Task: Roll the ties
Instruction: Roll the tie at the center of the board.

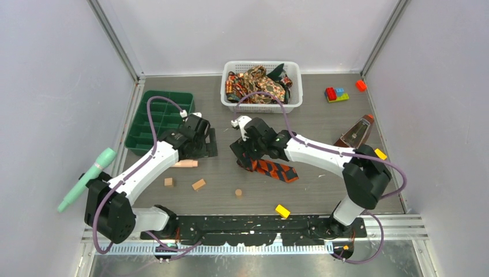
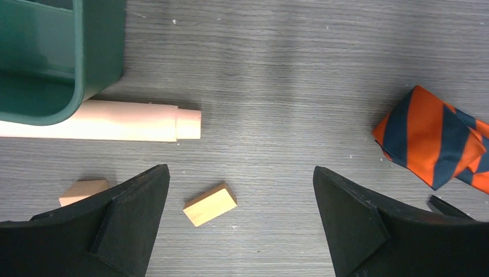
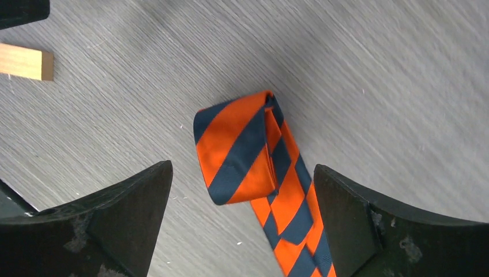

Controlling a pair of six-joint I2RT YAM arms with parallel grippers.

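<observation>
Grey table (image 1: pixel 323 124): green tray (image 1: pixel 136 120) far-left corner, white basket (image 1: pixel 262 107) mid far edge, striped tie (image 1: pixel 277 170) partly rolled at centre, wooden blocks (image 1: pixel 198 184) and pink cylinder (image 1: pixel 185 164) leftward, yellow block (image 1: pixel 282 211) by near edge.

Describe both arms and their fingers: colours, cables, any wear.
Both arms have white links and black joints: the left arm and the right arm. A purple cable loops along each. The fingers are black and wedge-shaped; the left fingers look clean, the right fingers show pale scuffs.
</observation>
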